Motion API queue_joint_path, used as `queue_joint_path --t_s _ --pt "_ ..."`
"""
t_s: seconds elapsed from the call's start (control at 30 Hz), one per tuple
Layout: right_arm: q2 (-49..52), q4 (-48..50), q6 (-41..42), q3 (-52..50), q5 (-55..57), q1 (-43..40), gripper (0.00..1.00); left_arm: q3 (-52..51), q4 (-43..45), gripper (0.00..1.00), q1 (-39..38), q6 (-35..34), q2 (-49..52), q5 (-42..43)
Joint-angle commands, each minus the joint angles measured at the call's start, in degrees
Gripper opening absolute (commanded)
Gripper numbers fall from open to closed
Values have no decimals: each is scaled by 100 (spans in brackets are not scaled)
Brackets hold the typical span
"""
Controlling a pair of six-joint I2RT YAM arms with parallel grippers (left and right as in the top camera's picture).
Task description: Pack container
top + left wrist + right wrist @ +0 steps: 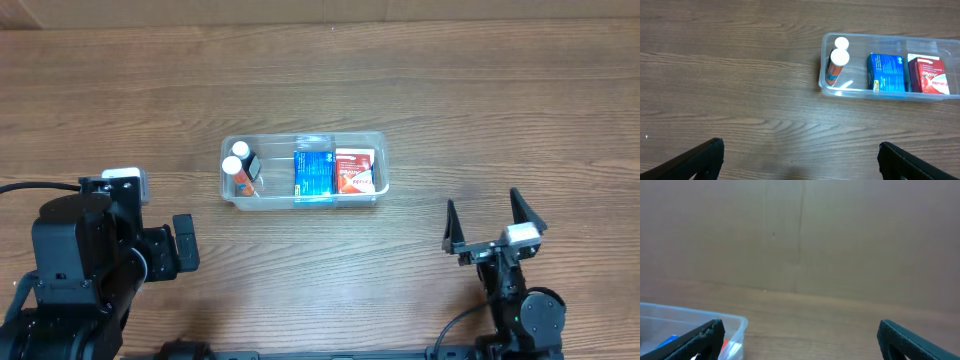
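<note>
- Overhead: the clear, shallow, rectangular plastic container (275, 165) with rounded corners sits on the brown wood-grain counter (420, 80), its long side running left to right.
- At the container's left end stand or lie two small white-capped bottles (238, 160). I cannot tell their posture from above. A blue cardboard box (313, 172) lies in its middle and a red-and-white cardboard box (354, 170) at its right end.
- My left claw (185, 243) is off the container's left end, on the side nearer my base, and apart from it. My right claw (487, 218) is off the container's right end on that same side. Its fingers are spread and it grasps nothing.
- Left wrist: my left claw (800, 150) is released, with its two dark fingers wide apart at the bottom corners and only bare counter (715, 75) between them.
- The container (857, 70) lies ahead and to the right. An orange-labelled bottle (836, 65) leans in its left end with a second white cap just behind. The blue box (886, 72) and the red-and-white box (932, 75) lie side by side to the right.
- Right wrist: my right claw (800, 335) is released, holding nothing. One rounded corner of the container (735, 322) shows beside my left finger, with blue and red showing faintly through its wall. A plain brown wall (840, 240) rises behind the counter (840, 310).
</note>
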Motion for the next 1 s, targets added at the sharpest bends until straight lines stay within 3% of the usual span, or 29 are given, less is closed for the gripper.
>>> queue_joint_path --t_s 0.0,0.17,0.97 --pt "-68 -48 -531 -155 101 -48 100 2 17 100 -42 -101 4 -39" --pt "-68 -778 -645 -155 96 -50 100 2 17 100 -42 -101 4 -39" --pt "-66 -743 -595 -155 94 -61 100 2 17 100 -42 -101 4 -39"
